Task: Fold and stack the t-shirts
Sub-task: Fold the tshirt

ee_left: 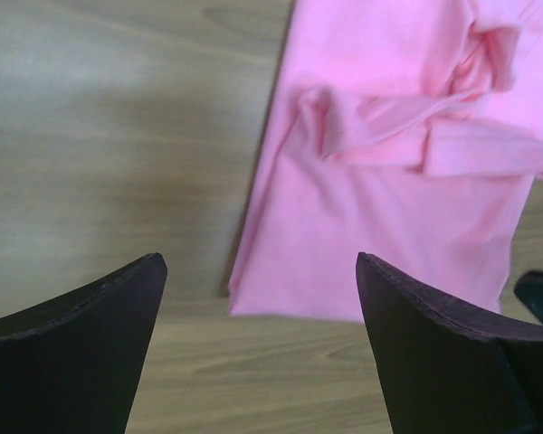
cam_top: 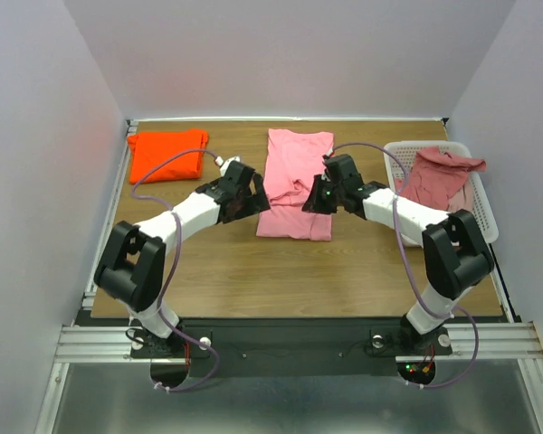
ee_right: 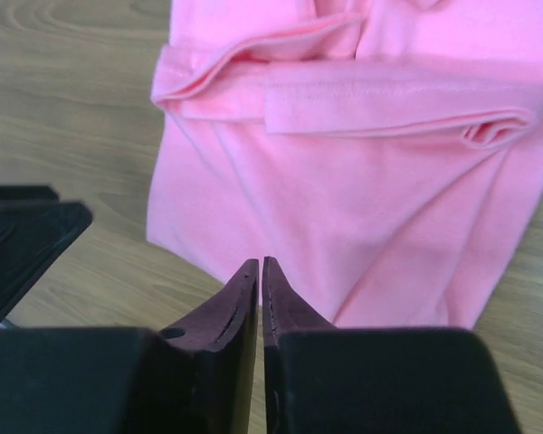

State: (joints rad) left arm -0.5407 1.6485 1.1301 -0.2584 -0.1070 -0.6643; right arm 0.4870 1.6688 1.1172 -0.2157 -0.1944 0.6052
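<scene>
**Position.** The pink tee (cam_top: 294,181) is laid lengthwise at the centre of the surface (cam_top: 253,271), running toward 12 o'clock. It is partly folded, with a bunched ridge of cloth across its middle. The orange tee (cam_top: 167,154) is found folded at 10 o'clock. A rose tee (cam_top: 439,176) is heaped in the basket (cam_top: 484,217) at 2 o'clock.

**Fingers.** The left fingers (cam_top: 258,190) are spread wide and empty at the pink tee's 9 o'clock edge. The right fingers (ee_right: 256,276) are clenched on nothing, above its 3 o'clock edge.

**Hazards.** If the hem is taken by clenched fingers, the cloth is likely to be pushed into wrinkles, not gripped. If only the top layer is pinched (the layers lie loose), the fold could be pulled open. A fold made over the ridge would probably be set crooked and stack badly.
</scene>
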